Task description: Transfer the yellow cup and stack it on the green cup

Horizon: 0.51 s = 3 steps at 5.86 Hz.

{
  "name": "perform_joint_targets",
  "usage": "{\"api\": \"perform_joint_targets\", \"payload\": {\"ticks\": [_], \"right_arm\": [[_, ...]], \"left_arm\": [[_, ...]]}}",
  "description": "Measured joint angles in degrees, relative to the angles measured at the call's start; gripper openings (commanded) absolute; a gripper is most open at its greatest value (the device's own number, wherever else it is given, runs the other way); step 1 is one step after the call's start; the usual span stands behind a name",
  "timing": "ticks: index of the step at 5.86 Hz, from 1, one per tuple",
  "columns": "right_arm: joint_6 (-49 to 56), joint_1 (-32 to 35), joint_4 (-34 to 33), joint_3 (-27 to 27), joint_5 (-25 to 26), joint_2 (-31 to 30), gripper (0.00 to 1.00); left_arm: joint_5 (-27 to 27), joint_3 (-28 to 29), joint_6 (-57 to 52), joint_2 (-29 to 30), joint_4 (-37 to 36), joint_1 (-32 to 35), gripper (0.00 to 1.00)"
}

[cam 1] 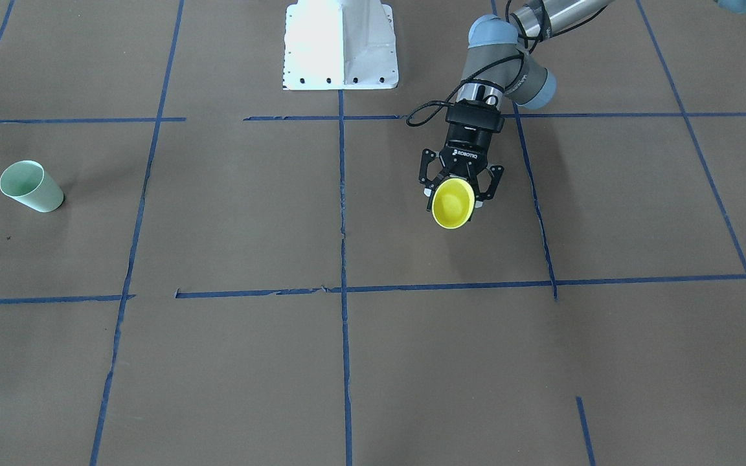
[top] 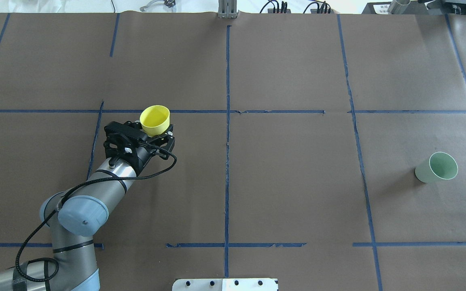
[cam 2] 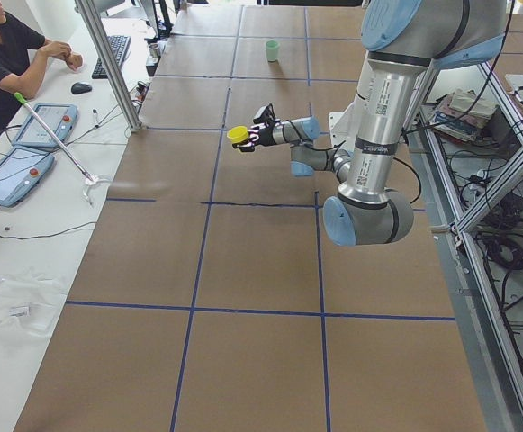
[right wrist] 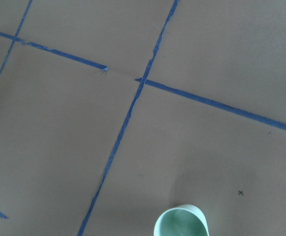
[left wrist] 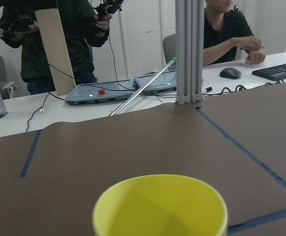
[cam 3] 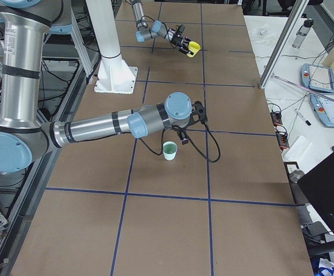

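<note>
Yellow cup in left fingers; right arm visible only side-on

The left gripper holds one cup between its fingers, mouth up, off the table. The other cup stands on the table, well apart, far to that gripper's right.

The yellow cup is a plain bright yellow, the green cup a plain pale mint. The table is matt brown, ruled into a grid by blue tape lines. The left claw is black, its arm silver with grey-blue joints, and the base plate white
</note>
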<state>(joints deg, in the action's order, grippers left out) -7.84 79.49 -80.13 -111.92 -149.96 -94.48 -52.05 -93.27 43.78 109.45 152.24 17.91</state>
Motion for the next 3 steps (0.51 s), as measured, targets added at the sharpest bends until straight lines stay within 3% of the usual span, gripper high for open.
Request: {"api": "perform_joint_targets", "payload": {"ticks": [3], "right_arm": [[-10.6, -10.7, -0.6, 0.9, 11.0, 8.3, 1.0]], "left_arm": [[-9.6, -0.1, -4.4, 6.3, 6.4, -1.4, 0.0]]}}
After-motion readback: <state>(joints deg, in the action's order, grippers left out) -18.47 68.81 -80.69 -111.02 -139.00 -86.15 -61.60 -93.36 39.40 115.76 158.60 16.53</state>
